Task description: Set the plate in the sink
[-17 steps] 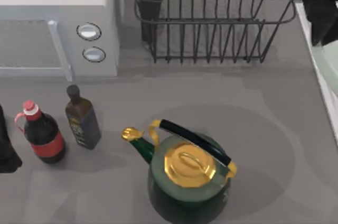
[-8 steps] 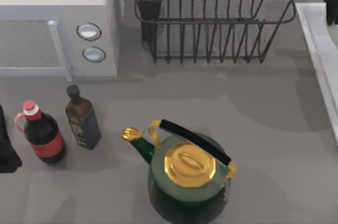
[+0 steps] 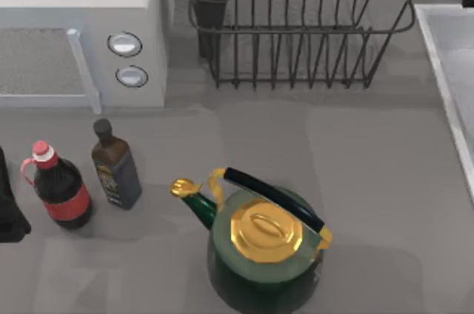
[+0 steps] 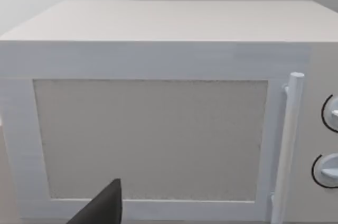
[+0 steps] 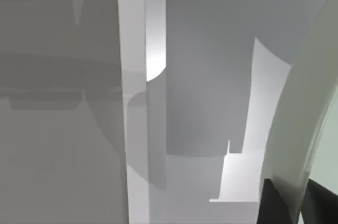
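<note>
Looking down from the top view, the grey surface (image 3: 355,151) carries a green kettle (image 3: 263,255) with a gold lid, a dark wire dish rack (image 3: 296,25) at the far side, a white microwave (image 3: 81,32) at the far left, and 2 bottles at the left: a red-capped cola bottle (image 3: 58,186) and a dark sauce bottle (image 3: 115,167) just beside it. The sink (image 3: 450,62) lies along the right edge, its pale rim raised above the surface. In the right wrist view the plate (image 5: 303,123) appears as a pale mint-green curved rim over the sink basin, with the right hand (image 5: 293,203) dark at its edge, apparently clenched on that rim. The left hand (image 4: 103,208) sits parked facing the microwave door; I cannot tell its state.
</note>
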Available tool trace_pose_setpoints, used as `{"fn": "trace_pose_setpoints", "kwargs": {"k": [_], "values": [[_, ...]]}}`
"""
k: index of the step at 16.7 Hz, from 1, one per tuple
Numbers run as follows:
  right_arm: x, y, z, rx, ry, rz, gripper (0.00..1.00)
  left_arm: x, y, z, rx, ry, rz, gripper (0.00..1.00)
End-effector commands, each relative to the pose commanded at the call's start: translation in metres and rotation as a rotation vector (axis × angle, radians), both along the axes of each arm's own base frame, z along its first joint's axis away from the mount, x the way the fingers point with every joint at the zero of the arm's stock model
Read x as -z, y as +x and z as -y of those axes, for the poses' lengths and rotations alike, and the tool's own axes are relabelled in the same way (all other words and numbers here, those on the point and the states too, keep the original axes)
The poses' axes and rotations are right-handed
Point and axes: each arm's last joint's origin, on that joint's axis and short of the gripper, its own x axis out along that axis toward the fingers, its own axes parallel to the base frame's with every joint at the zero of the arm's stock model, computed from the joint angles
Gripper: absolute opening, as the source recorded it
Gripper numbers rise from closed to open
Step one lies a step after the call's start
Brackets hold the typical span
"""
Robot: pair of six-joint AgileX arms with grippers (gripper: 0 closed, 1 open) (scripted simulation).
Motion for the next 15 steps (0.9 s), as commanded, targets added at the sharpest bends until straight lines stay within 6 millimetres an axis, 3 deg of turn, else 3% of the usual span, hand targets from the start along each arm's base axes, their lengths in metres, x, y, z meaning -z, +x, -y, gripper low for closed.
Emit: {"fn": "trace_pose_setpoints", "kwargs": {"k": [3, 15], "values": [[0.0, 0.0, 0.0, 0.0, 0.0, 0.0, 0.0, 0.0, 0.0, 0.0, 0.0, 0.0, 0.0, 1.0], [0.0, 0.0, 0.0, 0.0, 0.0, 0.0, 0.9, 0.0, 0.0, 0.0, 0.0, 0.0, 0.0, 1.0]]}}
